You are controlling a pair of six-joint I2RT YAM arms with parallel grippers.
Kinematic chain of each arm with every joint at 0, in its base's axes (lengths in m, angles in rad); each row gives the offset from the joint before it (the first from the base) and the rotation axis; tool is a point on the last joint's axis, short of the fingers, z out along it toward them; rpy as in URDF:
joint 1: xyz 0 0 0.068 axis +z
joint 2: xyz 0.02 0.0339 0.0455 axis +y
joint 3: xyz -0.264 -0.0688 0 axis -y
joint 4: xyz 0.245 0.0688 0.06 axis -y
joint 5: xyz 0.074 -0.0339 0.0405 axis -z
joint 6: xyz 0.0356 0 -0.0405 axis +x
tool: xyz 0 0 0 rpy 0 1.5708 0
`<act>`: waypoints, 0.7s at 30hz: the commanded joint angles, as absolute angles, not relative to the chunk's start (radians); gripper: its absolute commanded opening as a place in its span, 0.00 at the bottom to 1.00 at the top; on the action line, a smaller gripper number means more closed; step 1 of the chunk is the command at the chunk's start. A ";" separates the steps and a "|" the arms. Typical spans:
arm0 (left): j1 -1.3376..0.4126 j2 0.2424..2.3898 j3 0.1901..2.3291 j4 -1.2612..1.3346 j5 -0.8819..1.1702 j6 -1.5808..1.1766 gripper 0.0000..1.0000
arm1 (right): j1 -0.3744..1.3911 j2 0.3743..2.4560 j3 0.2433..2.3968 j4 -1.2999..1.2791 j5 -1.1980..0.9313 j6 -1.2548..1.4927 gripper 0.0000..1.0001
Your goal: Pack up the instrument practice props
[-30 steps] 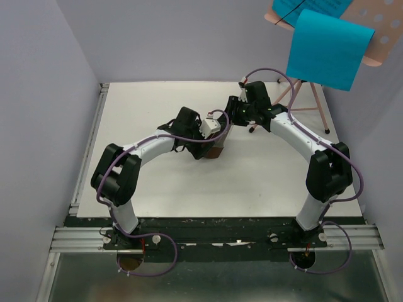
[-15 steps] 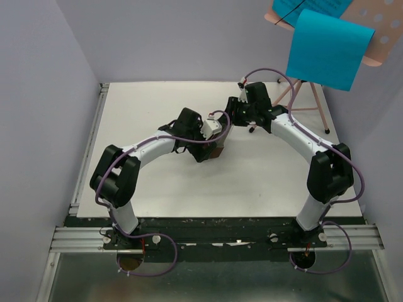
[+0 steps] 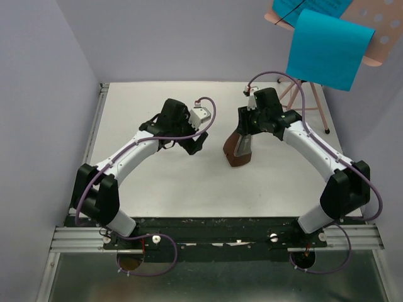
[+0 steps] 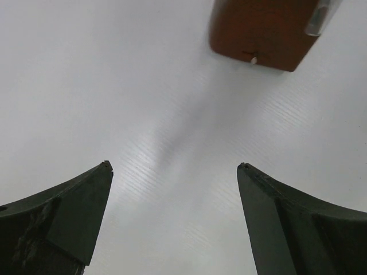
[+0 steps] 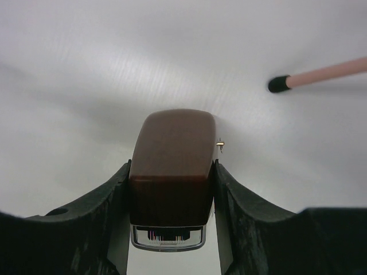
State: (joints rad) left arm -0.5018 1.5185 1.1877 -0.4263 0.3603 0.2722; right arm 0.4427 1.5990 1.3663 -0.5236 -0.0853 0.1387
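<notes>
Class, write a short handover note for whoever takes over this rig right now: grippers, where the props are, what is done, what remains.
Left gripper: open, empty, over bare table.
Right gripper: shut on the brown block, mid-table; resting or lifted, cannot tell.
Blue sheet hangs on the pink music stand, which stands at the far right corner.
Done: block grasped.
Left: all three props are not yet packed; no container in view.

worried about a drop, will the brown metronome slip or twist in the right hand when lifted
Likely stiff: the metronome shows no give where the right hand clamps it. Its glossy, rounded brown sides look slippery, so it might slide. Part of it sticks out beyond the grip, so it may pivot.
</notes>
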 commanded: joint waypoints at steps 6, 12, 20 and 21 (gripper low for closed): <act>-0.443 1.663 1.373 -0.517 0.229 0.173 0.99 | 0.347 1.388 1.258 -0.686 0.057 0.137 0.00; -0.430 1.706 1.440 -0.537 0.238 0.140 0.99 | 0.252 1.351 1.224 -0.732 0.110 0.137 0.00; -0.417 1.718 1.466 -0.557 0.244 0.132 0.99 | 0.117 1.296 1.189 -0.853 0.150 0.032 0.00; -0.417 1.720 1.466 -0.557 0.245 0.130 0.99 | 0.097 1.287 1.181 -0.867 0.150 0.020 0.00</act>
